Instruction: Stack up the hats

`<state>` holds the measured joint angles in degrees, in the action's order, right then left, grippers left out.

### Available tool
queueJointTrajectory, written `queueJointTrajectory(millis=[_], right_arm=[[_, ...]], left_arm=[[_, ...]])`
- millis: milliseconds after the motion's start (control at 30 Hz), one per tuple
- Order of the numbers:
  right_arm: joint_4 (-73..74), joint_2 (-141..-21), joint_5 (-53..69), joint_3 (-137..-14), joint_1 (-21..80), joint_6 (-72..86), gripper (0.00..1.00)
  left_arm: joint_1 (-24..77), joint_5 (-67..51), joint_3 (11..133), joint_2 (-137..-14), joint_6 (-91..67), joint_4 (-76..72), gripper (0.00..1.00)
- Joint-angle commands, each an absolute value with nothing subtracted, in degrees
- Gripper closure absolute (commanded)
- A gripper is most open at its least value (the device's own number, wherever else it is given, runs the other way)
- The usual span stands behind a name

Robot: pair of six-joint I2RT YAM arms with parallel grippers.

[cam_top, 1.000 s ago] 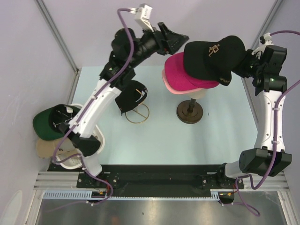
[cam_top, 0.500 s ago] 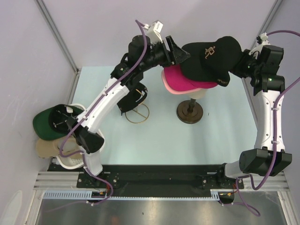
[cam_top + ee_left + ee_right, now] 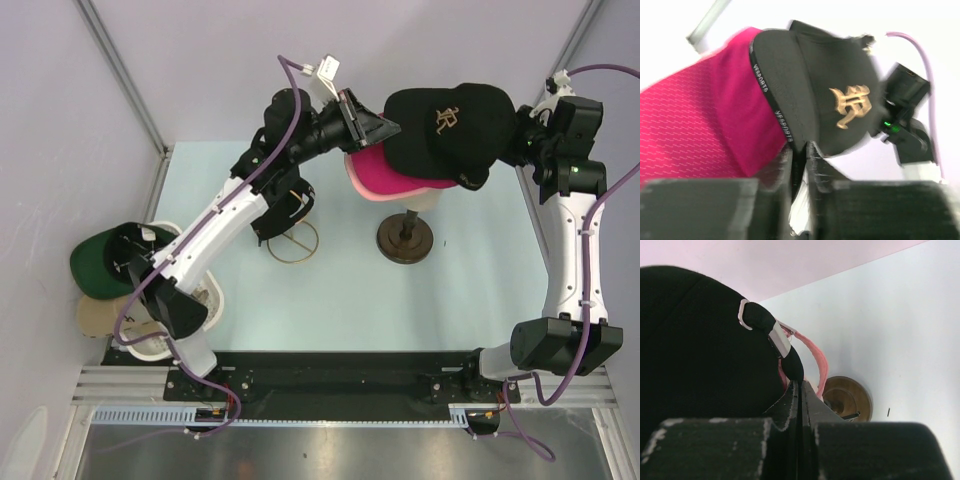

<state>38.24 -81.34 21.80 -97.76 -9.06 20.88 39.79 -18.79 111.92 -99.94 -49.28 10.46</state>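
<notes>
Pinches with the left gripper [image 3: 799,157], jaws almost together, the brim edge of the black cap [image 3: 840,85], with nothing but that edge in the slit. Clamps with the right gripper [image 3: 800,390], jaws pressed flat on each other, the strap [image 3: 765,322] at the back of the same cap, just past its metal buckle [image 3: 781,343]. Holds the cap by both ends this way in the upper right-centre of the top view, brim to the left, gold logo [image 3: 447,118] facing up. Hangs it over a magenta cap [image 3: 385,178], covering that cap's upper right part. Appears in the left wrist view to lay the brim against the magenta crown, but cannot tell for sure whether touching. Shows a pink cap [image 3: 352,183] under the magenta one, only a thin edge out at the left and bottom. Shows both seated on a beige head [image 3: 428,201], barely visible below them, above a round brown base [image 3: 405,240] near the middle of the frame on the pale blue table [image 3: 330,290]. Has, left of the base, a second black cap [image 3: 278,205] on a gold wire stand [image 3: 292,242], partly behind the left arm. Has, at the left edge of the frame and lower, a green cap [image 3: 100,258] overlapping a tan cap [image 3: 98,315], both lying partly in a white basket [image 3: 145,347] at the lower left, well apart from the stack.
</notes>
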Motion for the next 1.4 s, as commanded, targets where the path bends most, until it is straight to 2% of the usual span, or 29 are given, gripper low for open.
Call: queueJointTrajectory(millis=[0, 367, 733, 1100, 1367], right_arm=[[37.97, -80.77, 22.41, -99.84, -8.17, 20.65, 1.00], [40.17, -80.16, 20.92, -107.31, -8.44, 21.36, 1.00], [40.96, -82.44, 20.57, -110.83, -8.79, 21.45, 1.00], [45.17, -80.34, 18.38, -110.13, -9.58, 20.31, 1.00], [44.30, -81.38, 17.58, -105.82, -10.81, 17.93, 1.00]], left_arm=[[39.73, -20.57, 109.69, -95.45, -51.24, 4.40, 1.00], [37.35, -16.44, 108.02, -93.43, -56.51, -4.65, 1.00], [33.22, -13.97, 96.07, -90.44, -69.60, -10.72, 1.00], [32.43, -6.95, 82.54, -83.41, -76.03, -9.94, 1.00], [30.68, -9.75, 80.68, -85.25, -76.38, -9.05, 1.00]])
